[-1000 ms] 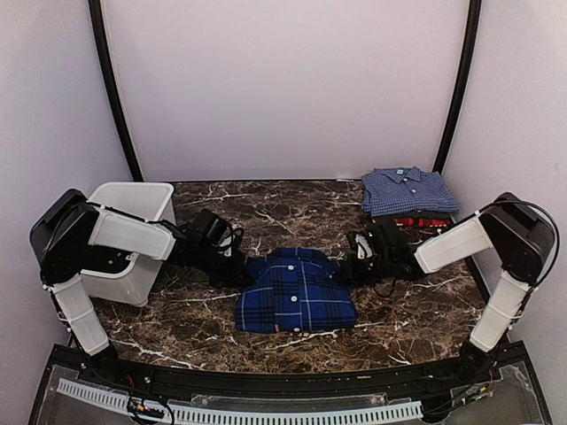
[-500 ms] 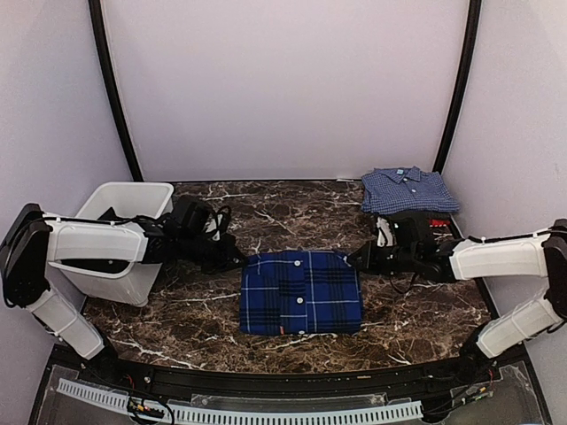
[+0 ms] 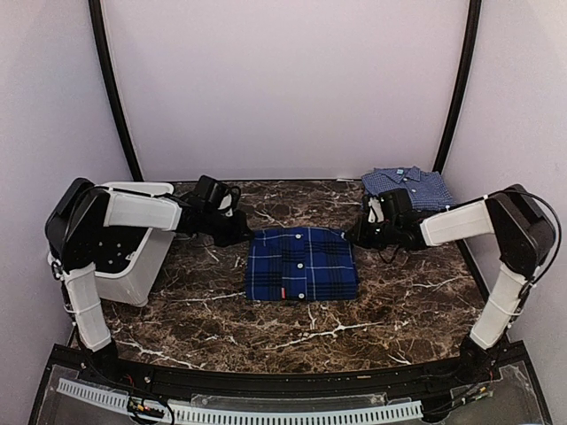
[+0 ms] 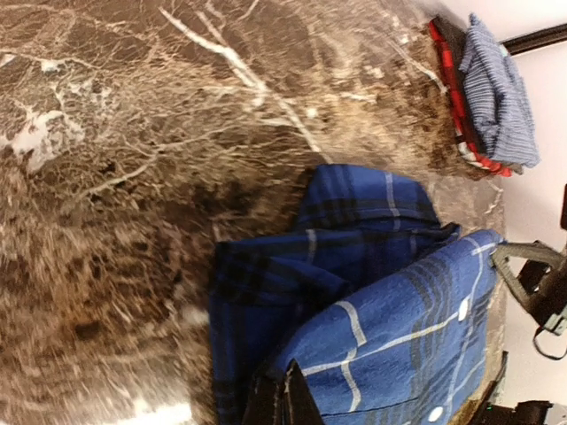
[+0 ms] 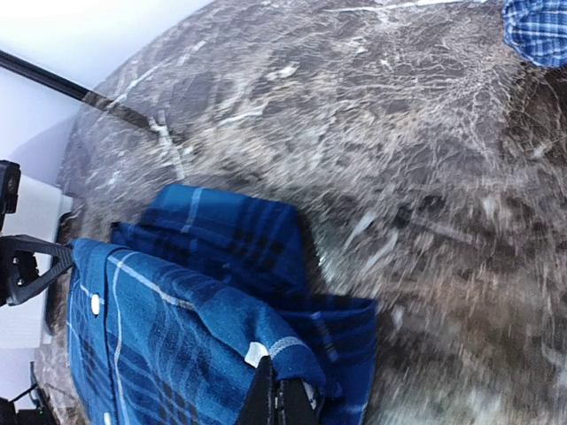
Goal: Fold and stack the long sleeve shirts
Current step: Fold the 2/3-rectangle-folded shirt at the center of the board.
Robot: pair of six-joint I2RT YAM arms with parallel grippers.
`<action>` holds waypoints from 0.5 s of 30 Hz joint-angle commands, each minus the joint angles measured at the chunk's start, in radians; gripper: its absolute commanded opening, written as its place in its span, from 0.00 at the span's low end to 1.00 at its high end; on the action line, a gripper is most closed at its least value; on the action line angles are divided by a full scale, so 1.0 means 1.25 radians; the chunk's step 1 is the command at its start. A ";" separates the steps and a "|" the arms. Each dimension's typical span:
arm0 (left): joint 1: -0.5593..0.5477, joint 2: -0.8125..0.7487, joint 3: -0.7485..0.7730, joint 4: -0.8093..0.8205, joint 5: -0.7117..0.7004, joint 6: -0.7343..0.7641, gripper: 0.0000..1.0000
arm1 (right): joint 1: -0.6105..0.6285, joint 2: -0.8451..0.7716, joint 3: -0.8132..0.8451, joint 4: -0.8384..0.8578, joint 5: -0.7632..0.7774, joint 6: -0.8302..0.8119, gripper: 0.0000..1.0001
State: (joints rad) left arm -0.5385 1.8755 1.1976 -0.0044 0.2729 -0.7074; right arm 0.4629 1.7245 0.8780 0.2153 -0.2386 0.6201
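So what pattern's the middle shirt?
Blue plaid shirt, black and white lines; best in top view.

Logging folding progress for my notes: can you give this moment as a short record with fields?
plaid shirt: folded, centre of table
left gripper: shut on plaid shirt's far left edge
right gripper: shut on its far right edge
far right: check shirt lying on red shirt
bin: left side

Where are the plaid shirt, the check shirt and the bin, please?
plaid shirt (image 3: pixel 302 266), top view, middle of its front
check shirt (image 3: pixel 421 188), top view, its front
bin (image 3: pixel 146 266), top view, its front wall
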 commanded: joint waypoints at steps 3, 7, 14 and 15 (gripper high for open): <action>0.037 0.136 0.197 -0.079 -0.006 0.092 0.20 | -0.047 0.142 0.157 -0.003 -0.070 -0.039 0.16; 0.043 0.117 0.231 -0.106 -0.021 0.100 0.39 | -0.046 0.107 0.195 -0.065 -0.033 -0.059 0.35; 0.040 0.019 0.175 -0.150 -0.055 0.102 0.46 | -0.013 -0.009 0.189 -0.169 0.066 -0.095 0.44; 0.033 0.009 0.164 -0.149 -0.056 0.101 0.46 | -0.001 -0.022 0.181 -0.169 0.062 -0.095 0.43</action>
State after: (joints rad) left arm -0.4828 2.0045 1.4540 -0.1364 0.2337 -0.5961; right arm 0.4171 1.7916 1.1072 0.0555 -0.2195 0.5358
